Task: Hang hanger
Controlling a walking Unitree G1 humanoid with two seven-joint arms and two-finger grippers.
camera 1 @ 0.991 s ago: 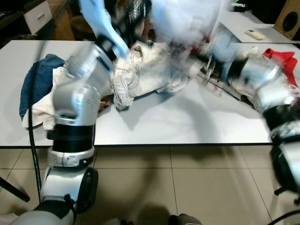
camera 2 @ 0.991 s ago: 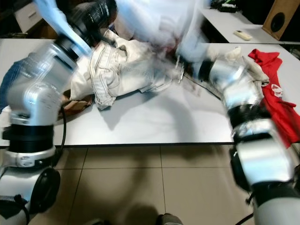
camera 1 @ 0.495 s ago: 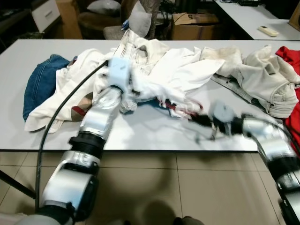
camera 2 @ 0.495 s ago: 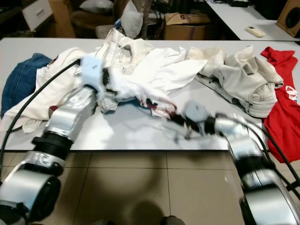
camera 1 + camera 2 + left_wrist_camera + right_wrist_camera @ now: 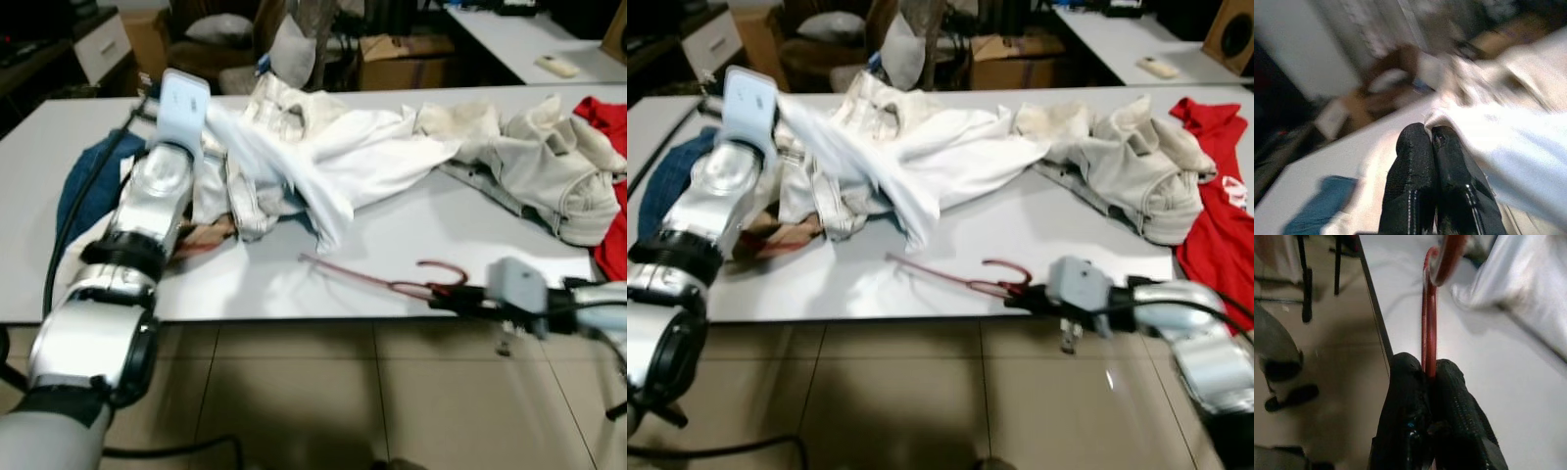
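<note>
- Hanger (image 5: 955, 277): thin red wire, held in the right gripper above the white table (image 5: 950, 245) near the front edge, hook (image 5: 1009, 270) curling up at the end nearest the right gripper.
- Right gripper (image 5: 1426, 377): fingers pressed together on the hanger's red wire; in the right wrist view the wire runs straight out from between the black fingertips (image 5: 1405, 369) along the table edge. In the eye views the gripper sits at the front edge of the table, arm (image 5: 1176, 313) reaching in from the right.
- Left gripper (image 5: 1426, 134): fingers closed, pinching an edge of white cloth (image 5: 1508, 147). Left arm (image 5: 147, 215) is raised over the left part of the table, wrist high, cloth (image 5: 911, 157) stretched from the gripper down across the pile.
- Clothes pile: white jeans-like garment (image 5: 823, 186) and more white fabric bunched under and beside the lifted cloth, left of table centre.
- Blue denim (image 5: 83, 191) at the far left of the table, partly behind the left arm.
- Beige jacket (image 5: 1136, 166) heaped on the right side, well apart from the hanger.
- Red shirt (image 5: 1215, 225) at the right edge, just beside the jacket, hanging partly over the edge.
- Tile floor (image 5: 921, 401) below the table; boxes and clutter (image 5: 1009, 44) behind, blurred.
</note>
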